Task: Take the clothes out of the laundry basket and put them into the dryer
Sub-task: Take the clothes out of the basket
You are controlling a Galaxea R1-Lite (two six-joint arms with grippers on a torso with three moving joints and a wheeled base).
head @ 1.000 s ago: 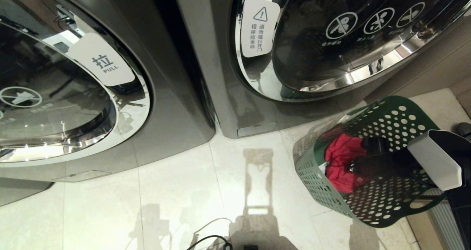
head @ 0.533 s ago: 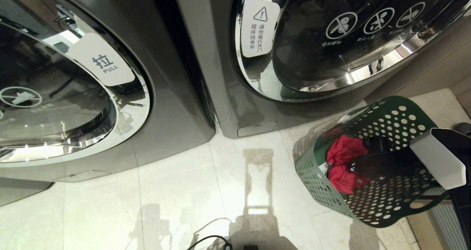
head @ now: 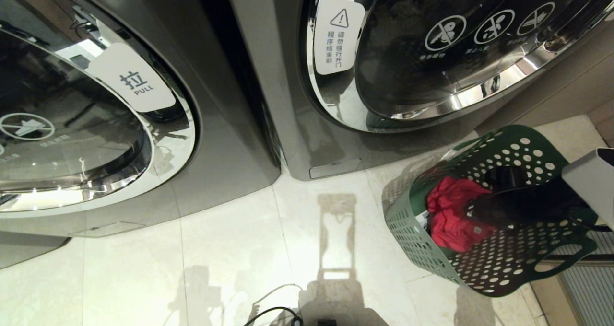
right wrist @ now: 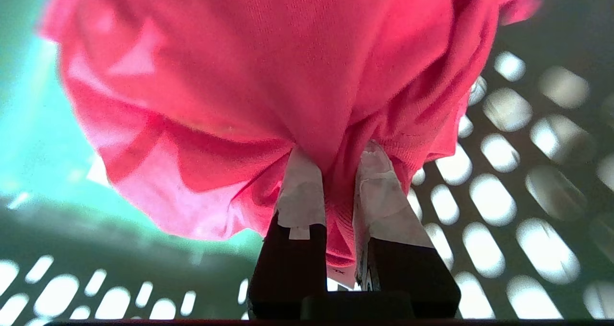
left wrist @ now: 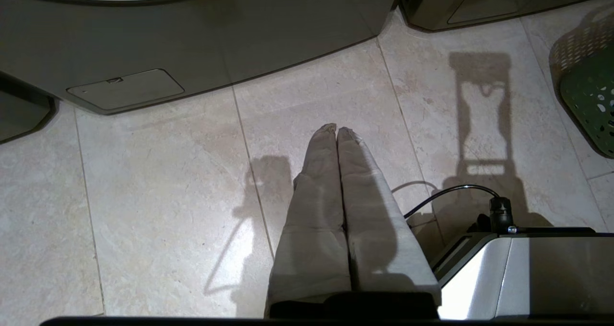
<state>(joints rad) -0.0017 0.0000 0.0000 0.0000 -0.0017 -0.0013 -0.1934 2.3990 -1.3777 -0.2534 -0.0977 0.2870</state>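
Observation:
A green perforated laundry basket (head: pixel 412 239) stands on the floor at the right, below the right-hand machine's round door (head: pixel 460 52). Red clothes (head: pixel 453 218) lie bunched inside it. My right gripper (head: pixel 482 211) reaches into the basket from the right and is shut on a fold of the red cloth (right wrist: pixel 268 76), which hangs pinched between its taped fingers (right wrist: pixel 302 196) in the right wrist view, lifted off the basket wall (right wrist: pixel 523 172). My left gripper (left wrist: pixel 336 129) hangs shut over the floor tiles, holding nothing.
A second machine with a door marked PULL (head: pixel 139 84) stands at the left. Both doors look closed. A black cable (head: pixel 268 311) lies on the pale tiled floor (head: pixel 230 249) near my base. A wall edge runs at the far right.
The right gripper has closed on the red cloth and drawn back to the right and up; the red bundle has shifted and risen slightly with it. The left arm has not moved.

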